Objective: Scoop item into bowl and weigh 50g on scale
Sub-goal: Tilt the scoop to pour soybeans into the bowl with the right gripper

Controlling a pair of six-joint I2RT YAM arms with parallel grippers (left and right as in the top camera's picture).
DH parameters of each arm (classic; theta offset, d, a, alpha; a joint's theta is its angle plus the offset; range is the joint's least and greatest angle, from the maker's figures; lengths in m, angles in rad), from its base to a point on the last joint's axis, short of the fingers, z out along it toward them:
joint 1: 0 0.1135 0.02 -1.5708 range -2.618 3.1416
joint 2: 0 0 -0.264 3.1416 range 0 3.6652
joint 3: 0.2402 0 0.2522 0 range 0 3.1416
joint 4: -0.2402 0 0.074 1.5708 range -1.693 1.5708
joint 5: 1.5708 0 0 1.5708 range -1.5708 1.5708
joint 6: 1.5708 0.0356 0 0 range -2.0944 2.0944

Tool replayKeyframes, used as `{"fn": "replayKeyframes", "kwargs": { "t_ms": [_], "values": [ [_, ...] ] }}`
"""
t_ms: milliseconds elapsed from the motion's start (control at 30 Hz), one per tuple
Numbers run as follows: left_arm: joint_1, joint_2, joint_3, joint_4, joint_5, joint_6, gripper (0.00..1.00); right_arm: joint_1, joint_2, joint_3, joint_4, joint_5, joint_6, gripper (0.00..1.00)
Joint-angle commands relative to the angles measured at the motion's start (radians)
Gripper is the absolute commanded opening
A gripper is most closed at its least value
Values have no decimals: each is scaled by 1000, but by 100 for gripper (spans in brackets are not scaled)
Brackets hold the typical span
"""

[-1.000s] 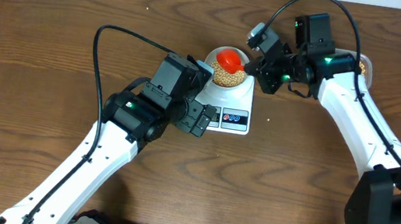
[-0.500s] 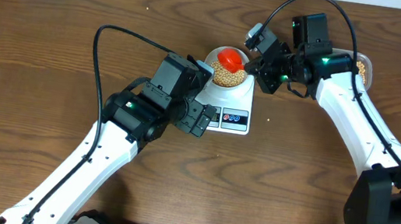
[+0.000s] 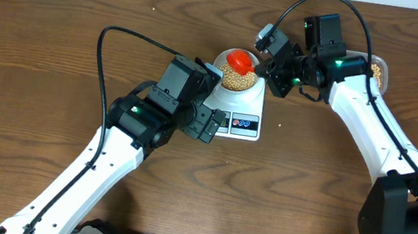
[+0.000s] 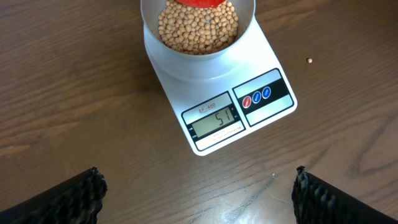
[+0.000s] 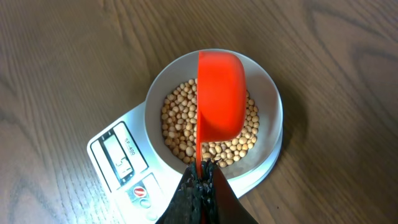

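Note:
The white bowl stands on the white scale and holds many beige beans. In the left wrist view the scale shows 51 on its display, with the beans in the bowl above it. My right gripper is shut on the handle of an orange scoop, held turned over above the beans in the bowl; the scoop also shows overhead. My left gripper is open and empty over the table in front of the scale.
A clear container with more beans sits at the far right behind my right arm. One stray bean lies on the wooden table right of the scale.

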Motion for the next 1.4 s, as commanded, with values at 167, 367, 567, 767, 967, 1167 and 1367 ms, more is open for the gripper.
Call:
{"fn": "replayKeyframes", "kwargs": {
  "t_ms": [167,367,567,767,967,1167,1367],
  "values": [
    [3,8,0,-1,-13,-2,98,11,34,-4,4,-6,-10,1],
    [3,8,0,-1,-13,-2,98,11,39,-4,13,-6,-10,1],
    [3,8,0,-1,-13,-2,98,11,54,-4,19,-6,-10,1],
    [3,8,0,-1,-13,-2,98,11,55,-4,35,-6,-11,1],
    [3,8,0,-1,-13,-2,98,11,55,-4,37,-6,-12,1],
    [3,8,0,-1,-13,-2,98,11,56,-4,37,-1,-30,1],
    [3,8,0,-1,-13,-2,98,11,58,-4,37,5,-37,1]
  ]
}}
